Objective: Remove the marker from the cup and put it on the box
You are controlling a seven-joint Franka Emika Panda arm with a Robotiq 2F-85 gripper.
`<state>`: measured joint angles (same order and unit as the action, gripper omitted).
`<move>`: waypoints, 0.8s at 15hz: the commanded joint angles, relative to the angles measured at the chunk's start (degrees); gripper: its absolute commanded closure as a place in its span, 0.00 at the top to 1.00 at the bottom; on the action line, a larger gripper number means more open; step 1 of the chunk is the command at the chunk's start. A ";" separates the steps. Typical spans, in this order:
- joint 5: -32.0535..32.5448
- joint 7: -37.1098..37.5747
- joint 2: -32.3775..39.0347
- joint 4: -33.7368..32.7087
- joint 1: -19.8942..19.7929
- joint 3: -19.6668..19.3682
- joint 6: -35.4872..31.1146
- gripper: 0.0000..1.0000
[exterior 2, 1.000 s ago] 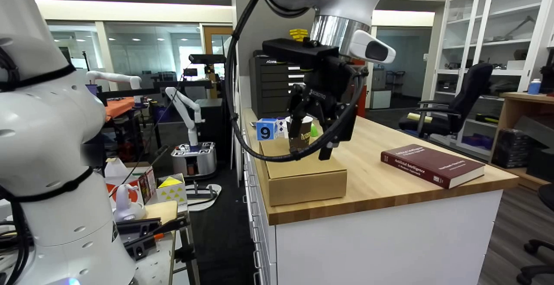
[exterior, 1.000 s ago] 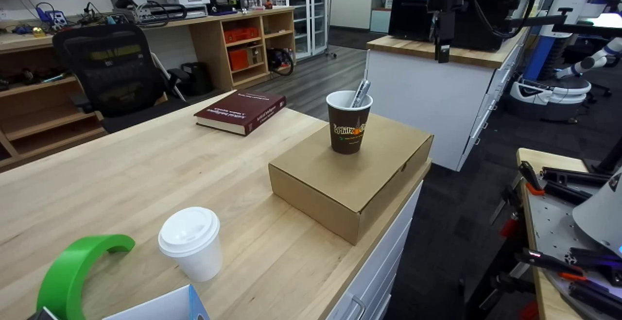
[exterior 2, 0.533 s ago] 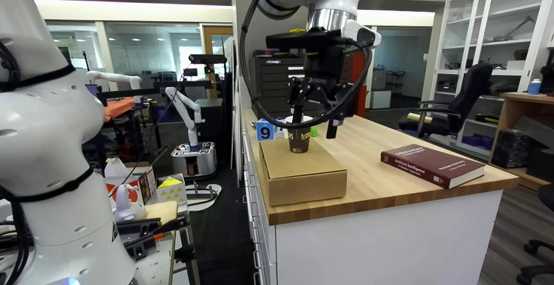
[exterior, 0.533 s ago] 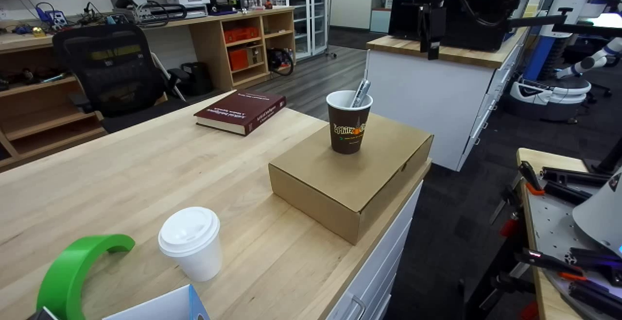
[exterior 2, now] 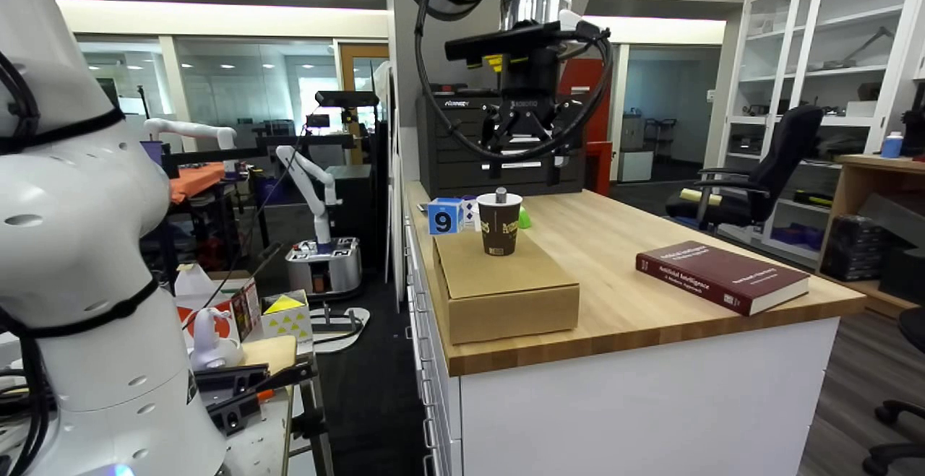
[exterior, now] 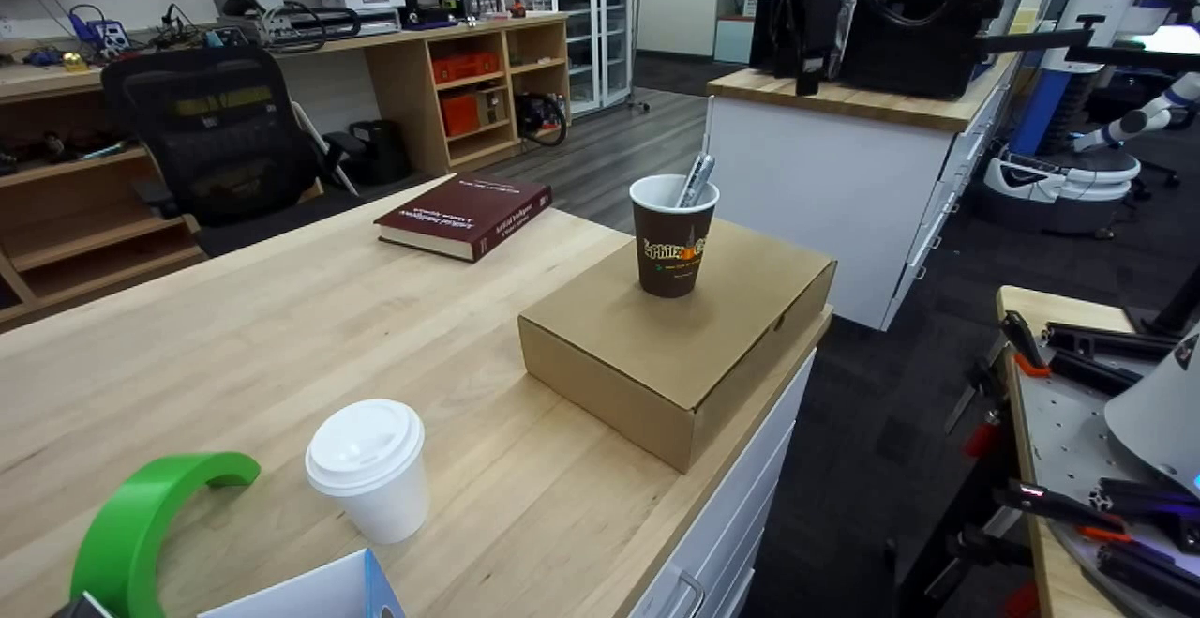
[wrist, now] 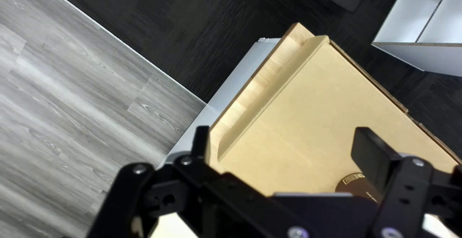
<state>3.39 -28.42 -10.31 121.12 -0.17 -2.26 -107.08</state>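
Note:
The brown paper cup with a white rim [exterior: 669, 257] stands upright on the box in both exterior views [exterior 2: 498, 229]. The slim grey-looking marker [exterior: 696, 181] leans inside the cup, its upper end above the rim; it also shows in an exterior view [exterior 2: 501, 194]. The flat tan cardboard box [exterior: 609, 327] lies at the table corner and fills the middle of the wrist view [wrist: 306, 122]. My gripper [exterior 2: 525, 170] is open and empty, above the cup's height. In the wrist view the fingers [wrist: 201, 140] are wide apart; the cup [wrist: 355, 185] is partly behind one finger, and the marker is hidden.
A dark red book [exterior: 464, 215] lies on the wooden table [exterior: 450, 337]. A white lidded cup [exterior: 370, 468], a green arch [exterior: 131, 534] and a blue-and-white block [exterior 2: 444, 216] stand towards the other end. The box sits close to the table edge. A loose cable [exterior 2: 470, 144] hangs beside my gripper.
My gripper has risen and turned more upright. Its fingers no longer overlap the cup in an exterior view. The cup, marker and box have not moved.

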 commanded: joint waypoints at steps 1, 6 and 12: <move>0.44 3.76 -0.54 -2.33 1.93 2.04 1.40 1.00; -1.74 7.44 0.57 -4.96 4.53 4.67 1.48 1.00; -1.57 8.30 3.26 -6.39 6.66 7.01 -1.48 1.00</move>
<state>1.87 -21.34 -9.35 116.35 5.86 4.20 -107.13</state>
